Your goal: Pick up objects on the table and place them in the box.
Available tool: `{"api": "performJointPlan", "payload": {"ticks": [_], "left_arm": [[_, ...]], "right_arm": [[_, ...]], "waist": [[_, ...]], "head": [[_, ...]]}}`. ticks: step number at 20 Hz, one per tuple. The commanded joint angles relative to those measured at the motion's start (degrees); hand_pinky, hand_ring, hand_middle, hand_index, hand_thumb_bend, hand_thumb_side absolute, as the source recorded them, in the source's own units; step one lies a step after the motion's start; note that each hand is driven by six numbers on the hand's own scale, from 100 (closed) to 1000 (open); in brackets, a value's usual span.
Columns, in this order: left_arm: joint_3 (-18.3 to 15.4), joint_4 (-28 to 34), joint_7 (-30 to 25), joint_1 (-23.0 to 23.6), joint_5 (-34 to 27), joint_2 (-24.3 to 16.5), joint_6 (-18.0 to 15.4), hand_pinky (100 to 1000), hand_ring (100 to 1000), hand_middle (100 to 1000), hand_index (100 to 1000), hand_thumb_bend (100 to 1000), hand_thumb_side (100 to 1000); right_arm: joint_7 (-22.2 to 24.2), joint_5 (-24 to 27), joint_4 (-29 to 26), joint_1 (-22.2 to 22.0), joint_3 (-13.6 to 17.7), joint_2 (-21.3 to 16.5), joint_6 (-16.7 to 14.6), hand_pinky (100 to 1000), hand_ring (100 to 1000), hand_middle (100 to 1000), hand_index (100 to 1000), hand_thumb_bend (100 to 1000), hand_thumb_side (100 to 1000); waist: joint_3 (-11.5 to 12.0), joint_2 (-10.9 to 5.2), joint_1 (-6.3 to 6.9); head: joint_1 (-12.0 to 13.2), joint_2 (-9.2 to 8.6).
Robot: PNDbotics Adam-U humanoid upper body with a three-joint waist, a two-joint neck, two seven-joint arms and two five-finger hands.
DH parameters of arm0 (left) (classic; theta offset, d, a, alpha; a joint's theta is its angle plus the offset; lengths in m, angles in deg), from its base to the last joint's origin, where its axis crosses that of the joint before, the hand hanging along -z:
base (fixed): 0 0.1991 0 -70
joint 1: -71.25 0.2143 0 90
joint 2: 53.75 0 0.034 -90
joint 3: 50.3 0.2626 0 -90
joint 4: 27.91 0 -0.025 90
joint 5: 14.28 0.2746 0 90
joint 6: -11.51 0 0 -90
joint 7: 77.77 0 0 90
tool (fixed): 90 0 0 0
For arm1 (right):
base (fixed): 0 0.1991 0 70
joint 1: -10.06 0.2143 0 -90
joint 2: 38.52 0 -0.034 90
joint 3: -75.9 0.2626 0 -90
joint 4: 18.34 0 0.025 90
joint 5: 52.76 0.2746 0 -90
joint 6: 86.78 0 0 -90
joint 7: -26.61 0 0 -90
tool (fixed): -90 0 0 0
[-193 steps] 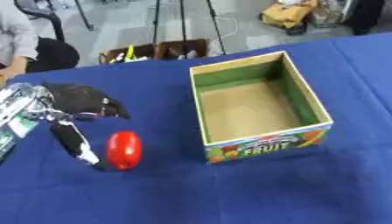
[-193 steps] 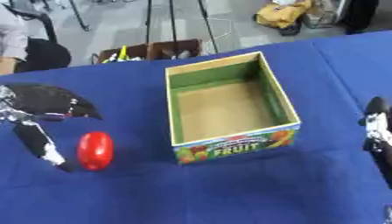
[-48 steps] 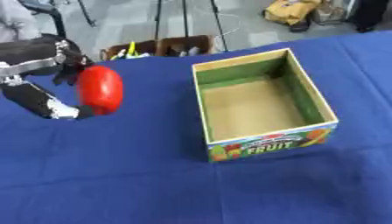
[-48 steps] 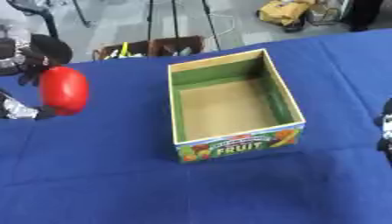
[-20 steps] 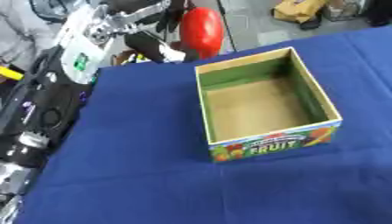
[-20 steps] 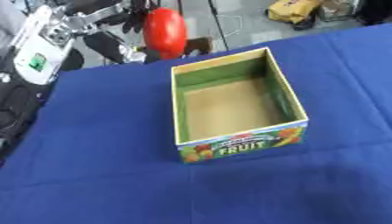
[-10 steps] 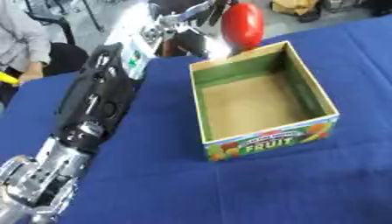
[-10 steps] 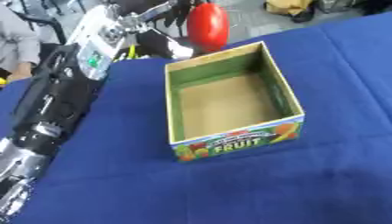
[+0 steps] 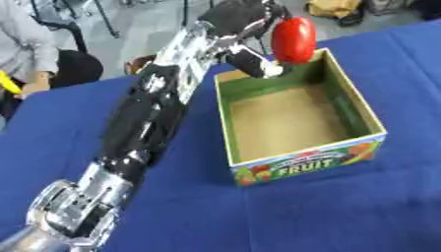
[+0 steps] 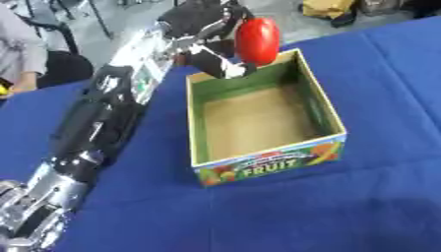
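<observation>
My left hand point(image 9: 245, 24) is stretched far out, fingers curled round a red rounded object point(image 9: 294, 32). It hangs in the air just over the far rim of the cardboard fruit box point(image 9: 303, 166). The box is open at the top, green inside its walls, with a bare brown floor and nothing in it. My long left arm point(image 9: 151, 113) runs from the lower left up to the box's far left corner. My right hand shows in neither view.
A blue cloth point(image 9: 362, 211) covers the table. A seated person point(image 9: 34, 54) is at the far left edge. Stands and a yellow-brown bag point(image 9: 331, 9) sit on the floor behind the table.
My left hand has carried the red object rightward, from the table left of the box to above its far rim. The camera has shifted too.
</observation>
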Motion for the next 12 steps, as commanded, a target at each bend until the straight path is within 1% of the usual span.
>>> {"api": "performJointPlan", "payload": {"ticks": [1,7,12], "left_arm": [[-0.5,0.6,2.4,-1.7,5.1,0.1,1.1,100,269,313,501,100,537],[-0.4,-0.6,4.8,-1.1,11.5,1.5,2.4,100,279,325,508,100,532],[-0.1,-1.6,5.3,-0.6,14.3,2.1,2.5,100,284,332,510,100,542]], "right_arm": [[0.3,0.5,-1.2,0.9,-0.2,0.0,-0.1,235,100,234,436,115,704],[0.3,0.6,-1.2,1.2,-0.3,0.2,-0.1,236,100,234,436,114,704],[0.4,0.6,-1.2,1.2,-0.3,0.3,-0.1,236,100,234,436,117,705]], "waist": [[-0.3,-0.89,-0.60],[-1.0,-0.75,-0.63],[-1.1,-0.53,-0.67]], "head": [[1.5,-1.05],[3.0,-1.54],[3.1,-1.37]]}}
